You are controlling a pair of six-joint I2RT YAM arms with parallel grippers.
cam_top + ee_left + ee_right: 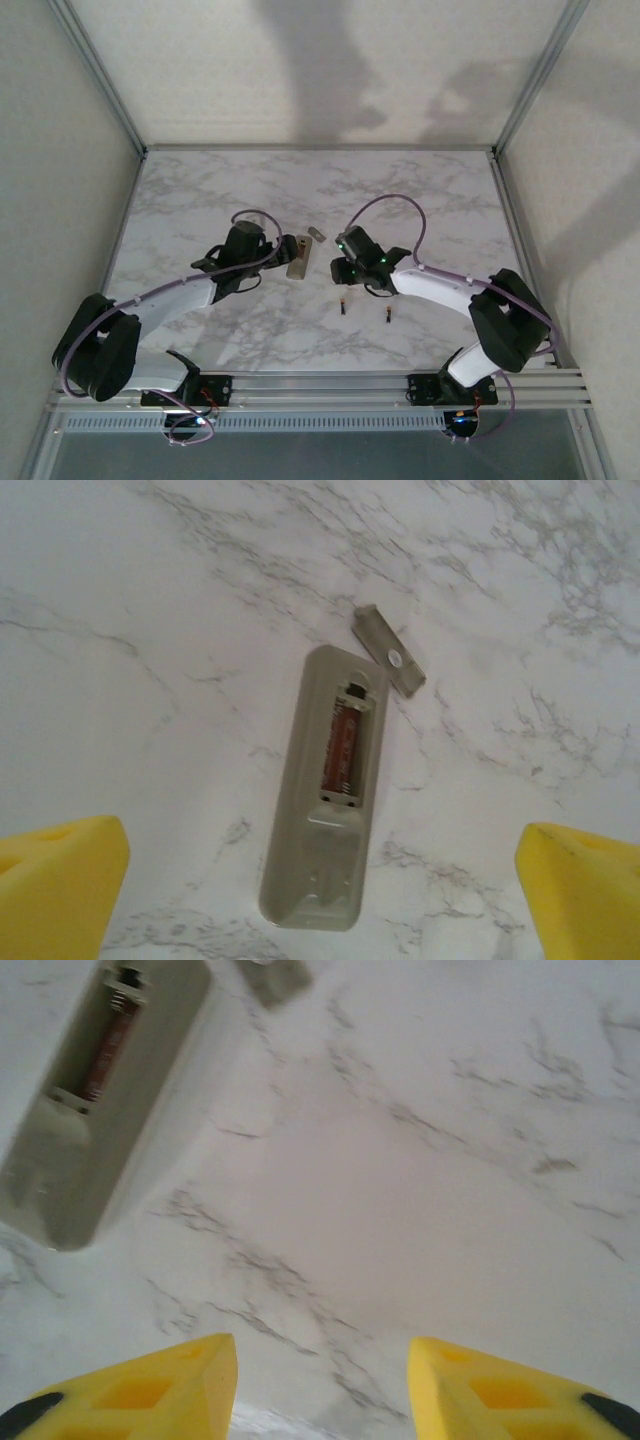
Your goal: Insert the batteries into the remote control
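The remote control (297, 258) lies back-up on the marble desk (200, 200), roughly in the middle, between the tips of the two arms. Its battery compartment (348, 742) is uncovered. Along one side of the compartment sits something reddish-brown and cylinder-shaped, with a dark end toward the spring. It is a cell. The small grey cover (390, 662) lies flat on the desk just beside the remote's far corner, at an angle to it. I can't tell whether the two touch.

Two other batteries (343, 306) (389, 316) lie loose on the desk, nearer the arm bases than the remote and off to its right. They are apart from each other, and neither is touching the remote.

The left arm (170, 295) reaches in from the left. The left jaws hover above the remote's near end, spread about as wide as they go, with the yellow fingers (55, 890) far out on either side and nothing held. The right arm (440, 285) comes in from the right. The right jaws stand partly open over bare marble just right of the remote. There is a clear gap between their yellow fingers (170, 1390), and nothing is in it.
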